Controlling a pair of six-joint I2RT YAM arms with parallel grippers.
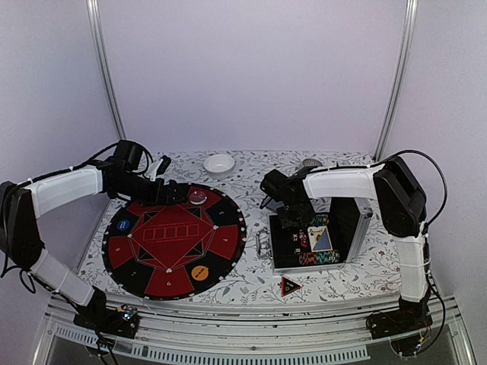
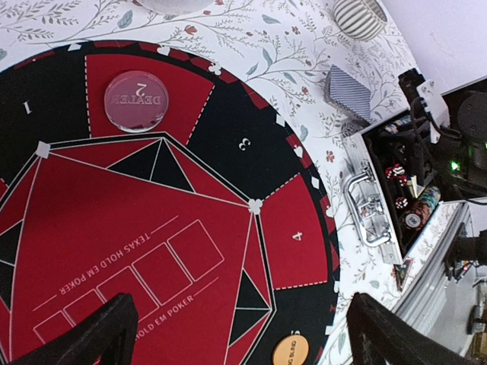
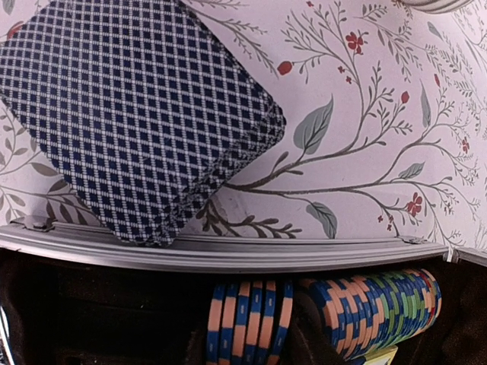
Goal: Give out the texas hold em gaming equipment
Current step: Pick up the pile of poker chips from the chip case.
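Top view: the left gripper (image 1: 160,167) hangs over the upper-left rim of the round poker mat (image 1: 175,239). The right gripper (image 1: 293,219) hovers at the open case (image 1: 351,224), right of centre, and its jaws cannot be made out.

Left wrist: fingers (image 2: 84,334) spread wide above the mat.

Right wrist: card deck (image 3: 137,114) upper left on the floral cloth (image 3: 365,152), striped chips (image 3: 380,304) racked below.

White bowl (image 1: 219,163) & ribbed grey cup (image 2: 359,17) at far edge of tablecloth (image 1: 243,285) (floral print), well apart
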